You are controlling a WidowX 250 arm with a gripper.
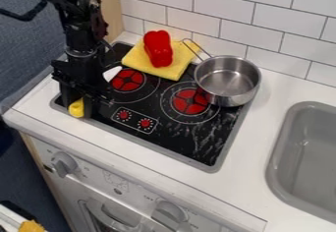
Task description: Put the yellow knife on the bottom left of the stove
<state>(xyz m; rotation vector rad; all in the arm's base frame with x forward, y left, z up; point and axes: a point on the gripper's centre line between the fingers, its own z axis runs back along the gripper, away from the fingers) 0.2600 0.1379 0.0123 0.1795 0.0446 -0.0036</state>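
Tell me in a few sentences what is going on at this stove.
A robot arm's black gripper is down at the stove's front left corner, right at the yellow knife handle; whether it grips it, I cannot tell. Farther back, a red pepper-like object lies on a folded yellow cloth, and a metal pot sits at the right. The knife appears to be at the requested bottom left spot.

Fingers [88,107] hold the yellow knife [76,109] at the stove's [181,145] left.
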